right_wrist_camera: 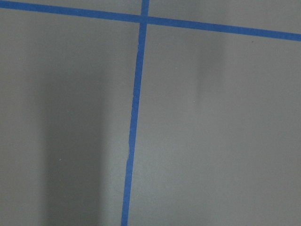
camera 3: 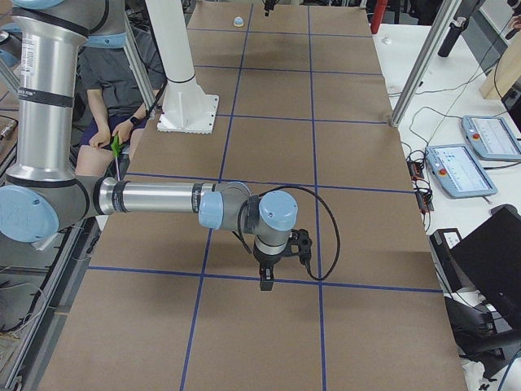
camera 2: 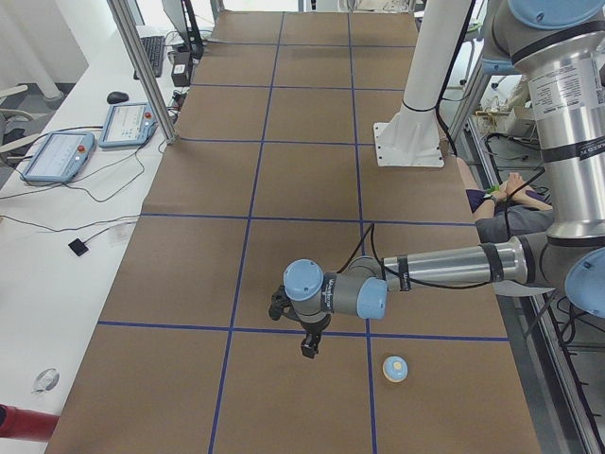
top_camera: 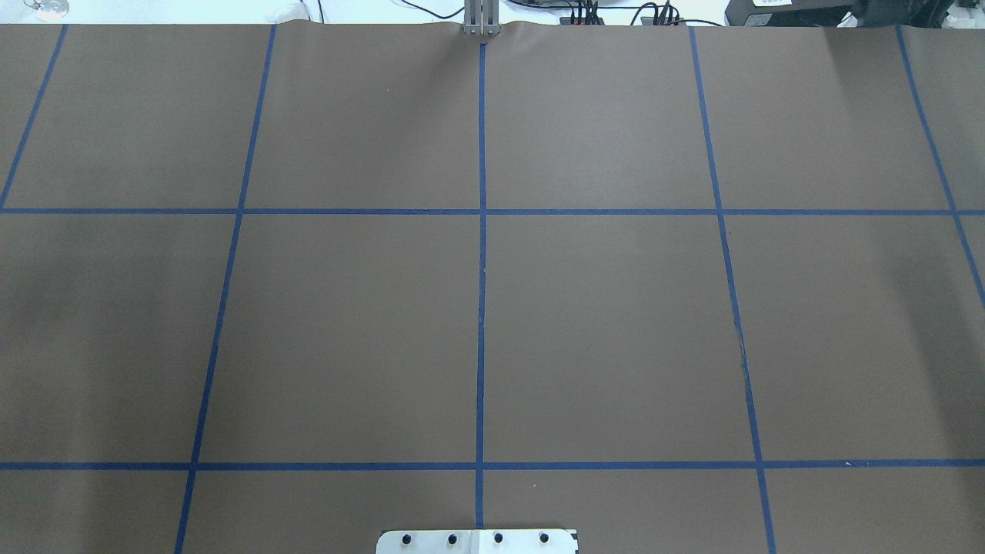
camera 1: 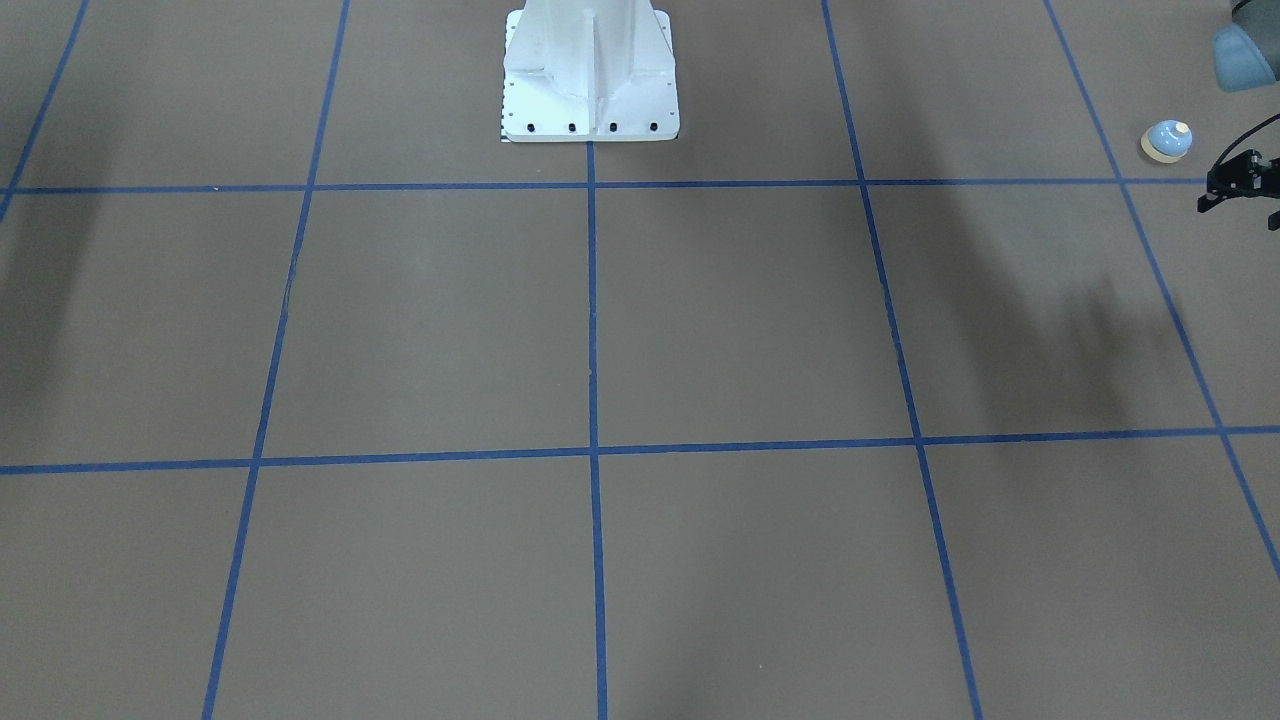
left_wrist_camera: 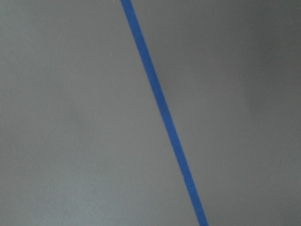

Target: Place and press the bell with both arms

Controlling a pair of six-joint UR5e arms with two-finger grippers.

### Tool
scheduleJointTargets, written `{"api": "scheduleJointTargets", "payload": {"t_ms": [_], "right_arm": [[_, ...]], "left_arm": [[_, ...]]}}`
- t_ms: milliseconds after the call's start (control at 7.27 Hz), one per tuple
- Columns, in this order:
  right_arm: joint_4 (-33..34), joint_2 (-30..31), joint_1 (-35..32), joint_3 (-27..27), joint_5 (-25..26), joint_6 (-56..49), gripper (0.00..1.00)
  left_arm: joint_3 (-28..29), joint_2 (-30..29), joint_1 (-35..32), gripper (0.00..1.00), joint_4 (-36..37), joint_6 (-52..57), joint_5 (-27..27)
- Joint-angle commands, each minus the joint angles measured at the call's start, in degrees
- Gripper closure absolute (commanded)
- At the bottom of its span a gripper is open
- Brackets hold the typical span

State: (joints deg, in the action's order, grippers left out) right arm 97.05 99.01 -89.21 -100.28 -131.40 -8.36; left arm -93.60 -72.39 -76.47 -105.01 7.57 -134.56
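The bell (camera 1: 1167, 140) stands upright on the brown table near its end on my left; it also shows in the exterior left view (camera 2: 395, 368) and far off in the exterior right view (camera 3: 238, 21). My left gripper (camera 1: 1240, 190) hovers low beside the bell, apart from it, cut by the frame edge; it also shows in the exterior left view (camera 2: 305, 342). It is open. My right gripper (camera 3: 266, 281) hangs low over the table's other end, far from the bell; I cannot tell its state. Both wrist views show only table and blue tape.
A white bolted pedestal (camera 1: 590, 80) stands at the robot's side of the table. Blue tape lines (top_camera: 481, 308) grid the surface. A seated person (camera 3: 106, 98) is beside the pedestal. Tablets (camera 2: 57, 156) and cables lie on the white side bench behind metal posts (camera 2: 142, 66).
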Motion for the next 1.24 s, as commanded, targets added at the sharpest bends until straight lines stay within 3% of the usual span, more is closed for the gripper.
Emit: {"api": "scheduleJointTargets", "payload": {"t_ms": [0,413,1101], "right_arm": [[0.0,0.1,0.0,0.0,0.0,-0.2,0.00],[0.2,1.5,0.1,-0.2,-0.1,-0.2,0.00],[0.2,1.2,0.2,-0.4,-1.3,-0.2,0.00]], "left_arm": [[0.0,5.4,1.5,0.00,-1.8,-0.1,0.0],[0.2,11.8,1.9,0.00,-6.5,-0.1,-0.1],[0.7,11.8,5.1,0.00,-7.6,-6.0,-0.1]]}}
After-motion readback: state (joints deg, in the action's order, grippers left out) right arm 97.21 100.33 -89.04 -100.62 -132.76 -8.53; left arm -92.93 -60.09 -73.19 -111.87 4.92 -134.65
